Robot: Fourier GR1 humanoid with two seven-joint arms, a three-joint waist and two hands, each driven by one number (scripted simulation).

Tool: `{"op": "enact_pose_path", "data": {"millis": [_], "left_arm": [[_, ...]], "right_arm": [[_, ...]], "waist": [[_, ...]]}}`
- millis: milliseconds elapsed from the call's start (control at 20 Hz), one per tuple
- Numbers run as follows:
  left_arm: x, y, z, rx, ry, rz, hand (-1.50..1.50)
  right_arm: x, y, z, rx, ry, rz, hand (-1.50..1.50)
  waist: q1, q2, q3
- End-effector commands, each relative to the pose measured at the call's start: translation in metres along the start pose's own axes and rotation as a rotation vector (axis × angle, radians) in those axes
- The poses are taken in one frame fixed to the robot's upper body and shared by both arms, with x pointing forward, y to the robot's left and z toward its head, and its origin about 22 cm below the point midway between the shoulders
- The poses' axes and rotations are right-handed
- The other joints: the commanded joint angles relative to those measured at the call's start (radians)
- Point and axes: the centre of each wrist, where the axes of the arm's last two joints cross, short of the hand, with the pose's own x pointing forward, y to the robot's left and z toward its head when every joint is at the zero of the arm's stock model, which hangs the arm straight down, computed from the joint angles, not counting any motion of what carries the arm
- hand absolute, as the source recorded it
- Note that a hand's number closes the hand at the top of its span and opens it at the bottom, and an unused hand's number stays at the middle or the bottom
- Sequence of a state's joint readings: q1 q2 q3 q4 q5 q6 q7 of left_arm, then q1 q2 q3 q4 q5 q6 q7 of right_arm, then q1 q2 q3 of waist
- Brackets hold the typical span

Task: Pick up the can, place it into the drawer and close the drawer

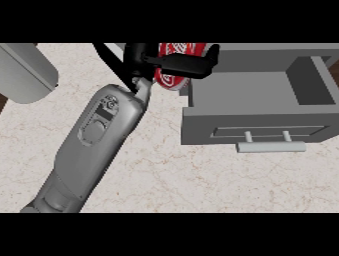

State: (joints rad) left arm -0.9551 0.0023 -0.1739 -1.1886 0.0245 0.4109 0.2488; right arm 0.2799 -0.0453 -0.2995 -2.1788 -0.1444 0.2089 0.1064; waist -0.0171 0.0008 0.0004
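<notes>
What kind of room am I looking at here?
Probably a kitchen: a pale marbled counter, an open grey drawer with a bar handle, and a red can held in a black hand.

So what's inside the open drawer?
Nothing that shows: the drawer has a bare grey floor. The red can, held in the hand, sits at its left edge and covers that corner.

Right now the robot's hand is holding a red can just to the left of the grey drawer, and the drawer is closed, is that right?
Not quite. The drawer is open, not closed: the head view shows it pulled out, its inside in sight behind the front panel with the handle. The rest holds: the hand is curled round the red can, just left of the drawer.
</notes>
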Motion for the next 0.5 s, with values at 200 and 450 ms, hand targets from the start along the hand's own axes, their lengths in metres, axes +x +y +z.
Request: {"op": "enact_pose_path", "data": {"millis": [200,450], "left_arm": [[0.026,-0.035,-0.036,-0.008,0.021,-0.032,1.5],[0.047,-0.052,-0.046,0.007,0.019,-0.045,1.5]], "right_arm": [[0.006,-0.003,0.001,0.029,-0.001,-0.011,-1.5],[-0.002,-0.012,-0.005,0.021,-0.021,-0.004,-1.5]], "waist": [[-0.02,0.005,0.0],[-0.02,0.005,0.001]]}}
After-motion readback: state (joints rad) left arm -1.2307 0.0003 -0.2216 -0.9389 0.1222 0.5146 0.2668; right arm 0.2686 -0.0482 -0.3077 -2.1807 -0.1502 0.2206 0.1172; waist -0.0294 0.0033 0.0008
